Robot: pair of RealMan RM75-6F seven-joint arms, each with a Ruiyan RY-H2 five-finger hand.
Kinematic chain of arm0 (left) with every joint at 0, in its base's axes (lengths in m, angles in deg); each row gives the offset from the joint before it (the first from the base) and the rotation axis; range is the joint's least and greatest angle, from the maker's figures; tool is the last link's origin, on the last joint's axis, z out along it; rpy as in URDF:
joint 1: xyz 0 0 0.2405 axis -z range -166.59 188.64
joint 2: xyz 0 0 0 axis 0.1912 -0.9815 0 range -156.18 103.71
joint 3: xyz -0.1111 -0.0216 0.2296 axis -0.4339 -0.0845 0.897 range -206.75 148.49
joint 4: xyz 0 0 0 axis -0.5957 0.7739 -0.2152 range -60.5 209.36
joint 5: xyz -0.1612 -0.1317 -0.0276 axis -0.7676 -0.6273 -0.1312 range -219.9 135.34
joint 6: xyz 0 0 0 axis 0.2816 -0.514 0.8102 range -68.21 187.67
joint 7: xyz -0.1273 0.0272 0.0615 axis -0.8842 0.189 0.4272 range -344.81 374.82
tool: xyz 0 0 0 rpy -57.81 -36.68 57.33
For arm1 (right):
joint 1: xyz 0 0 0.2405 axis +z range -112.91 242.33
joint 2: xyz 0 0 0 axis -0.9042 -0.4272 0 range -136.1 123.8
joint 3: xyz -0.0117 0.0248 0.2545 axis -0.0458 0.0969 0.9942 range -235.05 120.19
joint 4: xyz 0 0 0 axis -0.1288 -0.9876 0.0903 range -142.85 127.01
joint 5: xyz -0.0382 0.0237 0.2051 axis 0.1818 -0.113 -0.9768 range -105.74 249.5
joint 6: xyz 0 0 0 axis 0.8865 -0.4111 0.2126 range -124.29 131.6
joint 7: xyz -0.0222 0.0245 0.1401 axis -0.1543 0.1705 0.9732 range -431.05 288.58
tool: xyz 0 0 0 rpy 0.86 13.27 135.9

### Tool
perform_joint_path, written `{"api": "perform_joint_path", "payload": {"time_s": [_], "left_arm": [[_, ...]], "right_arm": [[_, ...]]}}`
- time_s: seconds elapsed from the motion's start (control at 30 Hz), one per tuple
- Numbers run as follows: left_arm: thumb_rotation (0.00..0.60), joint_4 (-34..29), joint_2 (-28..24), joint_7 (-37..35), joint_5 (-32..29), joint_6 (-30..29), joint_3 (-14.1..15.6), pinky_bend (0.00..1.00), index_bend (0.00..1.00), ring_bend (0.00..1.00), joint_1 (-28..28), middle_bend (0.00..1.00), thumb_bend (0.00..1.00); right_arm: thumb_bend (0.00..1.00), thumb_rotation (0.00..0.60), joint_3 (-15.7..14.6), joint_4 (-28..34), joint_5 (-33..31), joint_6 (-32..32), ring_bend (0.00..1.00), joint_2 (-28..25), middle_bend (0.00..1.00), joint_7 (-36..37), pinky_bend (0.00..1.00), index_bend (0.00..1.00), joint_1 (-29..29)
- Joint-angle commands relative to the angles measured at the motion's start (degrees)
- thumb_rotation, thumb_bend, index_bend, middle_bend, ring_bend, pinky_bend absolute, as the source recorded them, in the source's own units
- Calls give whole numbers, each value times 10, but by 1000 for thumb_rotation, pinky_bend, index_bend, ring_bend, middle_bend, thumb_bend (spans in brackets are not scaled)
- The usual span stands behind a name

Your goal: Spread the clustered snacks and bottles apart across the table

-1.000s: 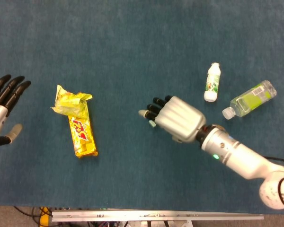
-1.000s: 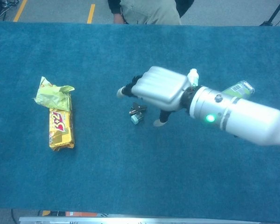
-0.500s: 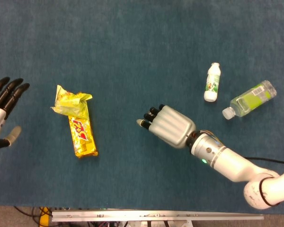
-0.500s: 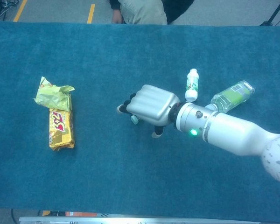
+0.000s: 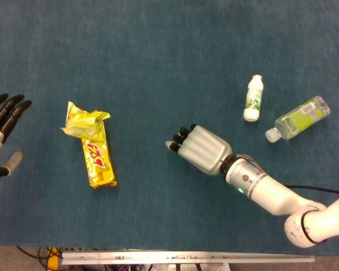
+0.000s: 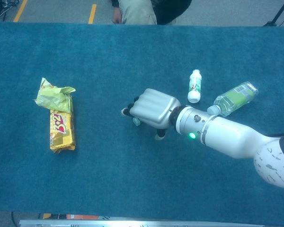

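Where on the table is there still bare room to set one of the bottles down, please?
Bare cloth runs between the yellow snack pack and the right hand, and along the whole far side. It is crowded at the right, where the small white bottle and the green-labelled bottle lie close together.

On the worktop, the snack bar lies left with a wrapper at its far end. The right hand sits mid-table. Two bottles lie right: small bottle, then water bottle.
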Motion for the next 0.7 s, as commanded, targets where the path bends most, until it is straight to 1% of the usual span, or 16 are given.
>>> {"api": "perform_joint_path", "payload": {"time_s": [0.03, 0.17, 0.37, 0.43, 0.53, 0.63, 0.7], "left_arm": [[600, 2, 1, -2, 1, 2, -1, 194, 25, 39, -1, 79, 323], [600, 7, 3, -7, 3, 2, -3, 194, 25, 39, -3, 79, 323], [600, 12, 4, -14, 6, 1, -5, 194, 25, 39, -6, 79, 323], [600, 13, 4, -15, 8, 0, -5, 194, 25, 39, -8, 79, 323], [600, 14, 3, -18, 9, -1, -5, 194, 25, 39, -10, 79, 323], [600, 14, 1, -20, 12, -2, -5, 194, 25, 39, -12, 79, 323], [600, 14, 1, -21, 14, -2, -5, 194, 25, 39, -13, 79, 323]], "right_arm": [[0, 600, -3, -2, -8, -11, 266, -1, 299, -9, 435, 191, 3], [0, 600, -1, 5, -20, -28, 267, -8, 299, -15, 435, 191, 4], [0, 600, -3, 6, -2, -31, 268, 0, 303, -6, 435, 191, 9], [0, 600, -3, -2, -1, -33, 268, 9, 305, -7, 435, 213, 11], [0, 600, -5, -12, -2, -37, 268, 19, 305, -14, 435, 290, 14], [2, 600, -6, -19, -7, -38, 269, 25, 305, -20, 435, 320, 17], [24, 600, -6, -24, -8, -39, 269, 28, 305, -23, 435, 336, 19]]}}
